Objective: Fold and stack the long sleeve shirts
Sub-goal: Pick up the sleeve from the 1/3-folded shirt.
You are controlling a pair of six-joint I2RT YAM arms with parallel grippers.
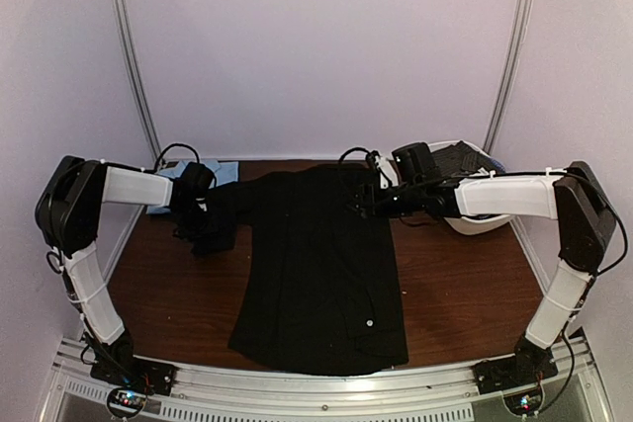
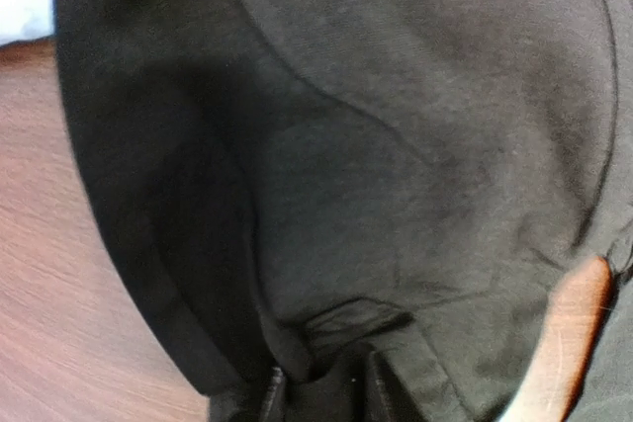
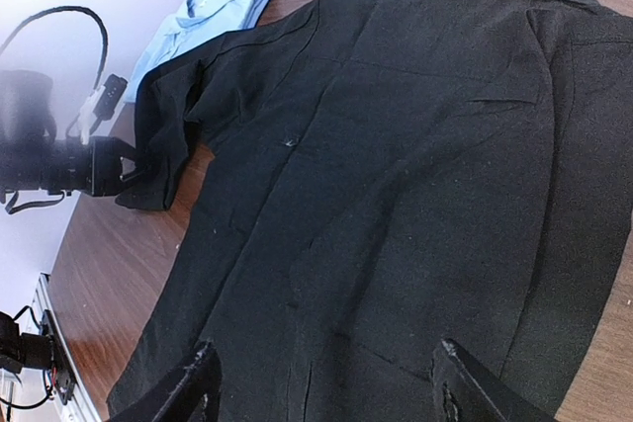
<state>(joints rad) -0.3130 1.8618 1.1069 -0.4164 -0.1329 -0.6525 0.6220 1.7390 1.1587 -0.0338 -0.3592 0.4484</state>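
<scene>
A plain black long sleeve shirt (image 1: 321, 264) lies spread lengthwise on the table, collar at the far end. Its left sleeve (image 3: 163, 145) is bunched at the far left, where my left gripper (image 1: 203, 207) is closing on a fold of it. In the left wrist view black cloth (image 2: 396, 145) fills the picture and lies between the left gripper's still-parted fingers. My right gripper (image 1: 364, 200) hovers open over the shirt's upper right part; its fingers (image 3: 203, 373) stand wide apart above the cloth (image 3: 396, 165) with nothing between them. A folded light blue shirt (image 1: 226, 171) (image 3: 203, 17) lies at the back left.
A white oval tub (image 1: 485, 222) with dark cloth in it stands at the back right, just behind the right arm. Bare brown table (image 1: 465, 284) shows on both sides of the black shirt. Pale walls close in the back and sides.
</scene>
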